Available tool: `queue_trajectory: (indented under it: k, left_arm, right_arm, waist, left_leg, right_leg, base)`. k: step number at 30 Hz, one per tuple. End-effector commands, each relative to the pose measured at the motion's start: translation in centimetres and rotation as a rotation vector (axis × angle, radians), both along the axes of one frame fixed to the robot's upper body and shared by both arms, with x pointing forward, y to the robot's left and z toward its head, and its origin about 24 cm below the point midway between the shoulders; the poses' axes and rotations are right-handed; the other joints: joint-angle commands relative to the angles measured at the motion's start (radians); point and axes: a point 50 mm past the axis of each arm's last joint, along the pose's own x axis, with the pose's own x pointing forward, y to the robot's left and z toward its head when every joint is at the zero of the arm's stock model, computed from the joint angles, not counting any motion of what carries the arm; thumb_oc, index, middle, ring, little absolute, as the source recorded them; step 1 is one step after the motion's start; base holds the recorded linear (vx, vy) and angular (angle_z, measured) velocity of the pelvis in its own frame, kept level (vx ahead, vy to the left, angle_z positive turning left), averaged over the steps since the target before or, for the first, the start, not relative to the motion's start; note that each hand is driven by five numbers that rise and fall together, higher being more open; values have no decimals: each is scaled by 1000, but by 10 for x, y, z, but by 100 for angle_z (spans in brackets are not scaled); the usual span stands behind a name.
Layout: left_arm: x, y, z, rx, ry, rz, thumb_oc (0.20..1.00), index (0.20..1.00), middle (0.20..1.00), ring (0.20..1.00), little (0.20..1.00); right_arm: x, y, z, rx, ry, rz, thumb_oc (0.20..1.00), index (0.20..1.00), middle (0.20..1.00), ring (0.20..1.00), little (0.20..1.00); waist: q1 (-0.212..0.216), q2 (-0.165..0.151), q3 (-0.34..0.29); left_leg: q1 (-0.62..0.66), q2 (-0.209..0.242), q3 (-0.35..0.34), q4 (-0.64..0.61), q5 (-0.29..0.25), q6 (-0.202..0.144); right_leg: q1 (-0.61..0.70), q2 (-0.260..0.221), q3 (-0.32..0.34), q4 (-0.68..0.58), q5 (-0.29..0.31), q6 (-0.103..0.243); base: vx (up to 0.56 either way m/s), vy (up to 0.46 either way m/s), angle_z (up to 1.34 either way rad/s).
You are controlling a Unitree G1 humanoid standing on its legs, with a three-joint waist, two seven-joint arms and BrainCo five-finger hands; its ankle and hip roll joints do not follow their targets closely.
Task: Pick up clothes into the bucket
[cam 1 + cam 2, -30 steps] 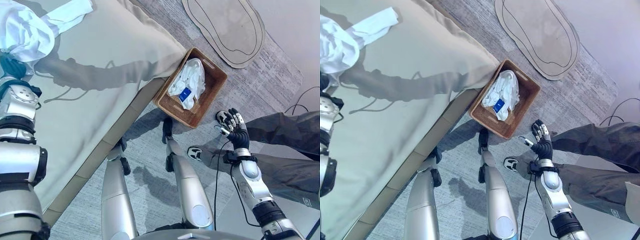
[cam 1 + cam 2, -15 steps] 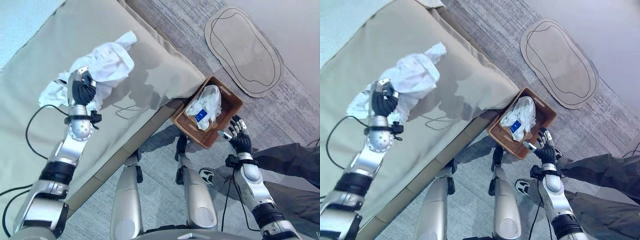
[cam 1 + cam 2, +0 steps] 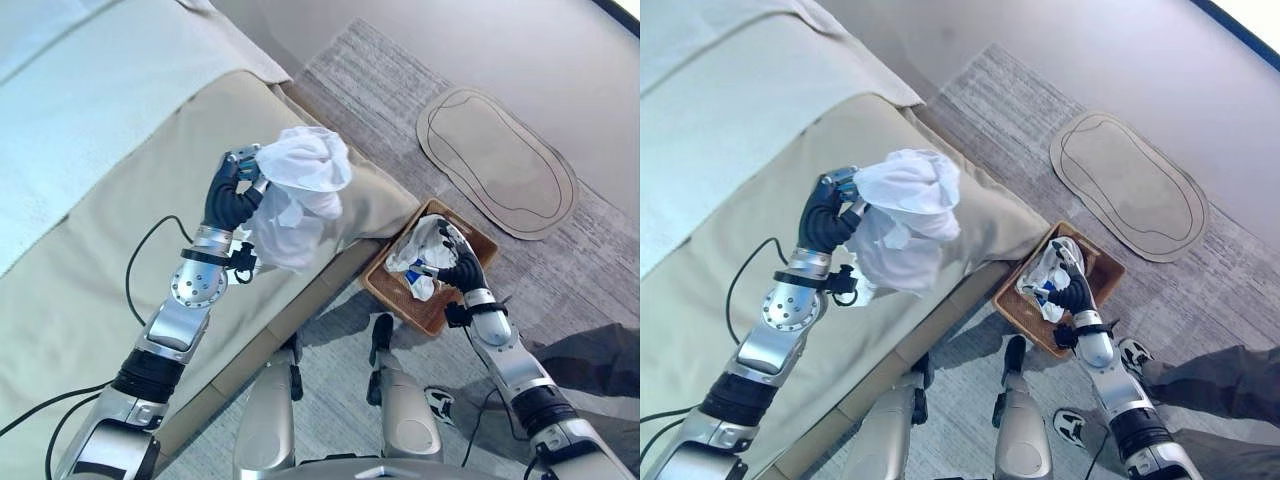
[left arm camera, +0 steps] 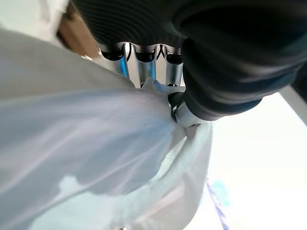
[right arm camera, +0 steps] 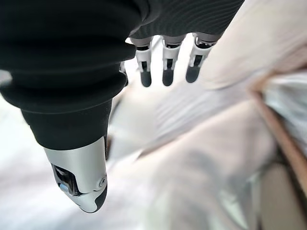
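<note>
Left hand [image 3: 230,195] is clenched on a bunched white garment [image 3: 296,195], lifted clear above the bed's [image 3: 90,250] front edge. Right hand [image 3: 458,266], fingers relaxed, hovers over the basket [image 3: 482,243] (already holding clothes). Recommend carrying past the bed corner, releasing only once directly over the basket.

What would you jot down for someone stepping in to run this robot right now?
Left hand: shut on a white garment, held up above the beige bed.
Right hand: open, over the wicker basket on the floor beside the bed.
Done: white clothes already lie in the basket.
Left: bring the held garment over to the basket and drop it in.
</note>
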Motion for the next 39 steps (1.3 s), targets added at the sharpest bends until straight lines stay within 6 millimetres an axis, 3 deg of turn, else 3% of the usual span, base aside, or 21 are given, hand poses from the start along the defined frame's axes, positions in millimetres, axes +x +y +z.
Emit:
queue_trajectory:
  k: [1,3,4,7,10,11,17,19,20,21,26,31,39]
  left_arm:
    - [-13,-16,16,-75,-76,-165,200,200,200,200,200]
    - [-15,-19,14,-75,-59,-190,200,200,200,200,200]
    - [-17,-27,14,-73,-47,-250,200,200,200,200,200]
    - [-20,-34,16,-81,-43,-299,200,200,200,200,200]
    - [-24,-48,15,-106,-16,-382,200,200,200,200,200]
    - [-24,-48,15,-106,-15,-382,200,200,200,200,200]
    - [-29,-60,15,-131,-3,-431,200,200,200,200,200]
    - [-29,-62,15,-132,-1,-438,200,200,200,200,200]
    - [-31,-64,16,-133,-2,-454,200,200,200,200,200]
    - [-31,-66,17,-132,-2,-460,200,200,200,200,200]
    - [-33,-66,18,-153,-1,-466,200,200,200,200,200]
    - [-35,-57,20,-174,-8,-443,200,200,200,200,200]
    - [-35,-29,10,-209,-4,-301,200,200,200,200,200]
  right_arm:
    - [7,32,16,-88,-85,165,1000,1000,1000,1000,1000]
    - [7,40,18,-103,-92,205,1000,1000,1000,1000,1000]
    - [8,55,22,-132,-104,277,1000,1000,1000,1000,1000]
    - [8,69,24,-138,-113,329,1000,1000,1000,1000,1000]
    - [4,98,25,-115,-122,424,1000,1000,1000,1000,1000]
    - [4,98,25,-115,-121,424,1000,1000,1000,1000,1000]
    - [-16,136,24,90,-46,591,1000,1000,1000,1000,1000]
    - [-18,140,22,128,-12,615,1000,1000,1000,1000,1000]
    - [-23,147,18,171,29,657,495,495,495,495,495]
    - [-24,148,16,193,50,662,200,200,200,200,200]
    - [-27,147,3,229,119,638,200,200,200,200,200]
    - [-25,133,-9,255,161,550,200,200,200,200,200]
    - [-28,71,-26,259,163,288,200,200,200,200,200]
  waist:
    - [5,-25,-113]
    - [6,-25,-120]
    - [11,-20,-136]
    - [11,-16,-151]
    - [11,-7,-178]
    - [11,-7,-177]
    - [6,3,-207]
    - [5,3,-210]
    - [6,5,-214]
    - [6,6,-216]
    - [5,8,-224]
    - [6,8,-230]
    - [1,2,-238]
  left_leg:
    - [2,25,-54,19,-10,-10]
    - [21,29,-52,8,-8,-11]
    - [48,31,-48,-11,-3,-14]
    - [75,33,-45,-28,0,-16]
    - [111,36,-43,-41,-4,-18]
    - [113,36,-43,-42,-4,-18]
    - [154,40,-30,-66,-5,-20]
    - [158,40,-28,-69,-5,-20]
    - [161,42,-28,-73,-4,-22]
    - [163,43,-28,-77,-2,-23]
    - [167,44,-28,-86,1,-25]
    - [164,46,-28,-78,-3,-28]
    - [174,48,-32,-75,-8,-30]
  right_leg:
    - [39,-60,14,33,-14,65]
    - [52,-57,14,26,-15,64]
    - [74,-51,9,17,-20,61]
    - [92,-47,8,12,-26,58]
    - [121,-38,5,11,-40,54]
    - [123,-38,5,10,-41,54]
    - [152,-27,13,-2,-49,50]
    - [153,-26,15,-5,-49,50]
    - [158,-25,14,-9,-50,49]
    - [160,-24,13,-11,-51,49]
    - [166,-21,7,-17,-51,47]
    - [171,-19,5,-21,-52,48]
    - [185,-17,2,-17,-60,49]
  base:
    - [39,-55,-3]
    - [40,-51,-3]
    - [37,-39,-1]
    - [72,-58,-1]
    - [74,-52,1]
    - [84,-32,1]
    - [52,-21,0]
    - [16,-11,0]
    - [0,0,0]
    - [31,-17,0]
    - [0,0,0]
    - [0,0,0]
    - [0,0,0]
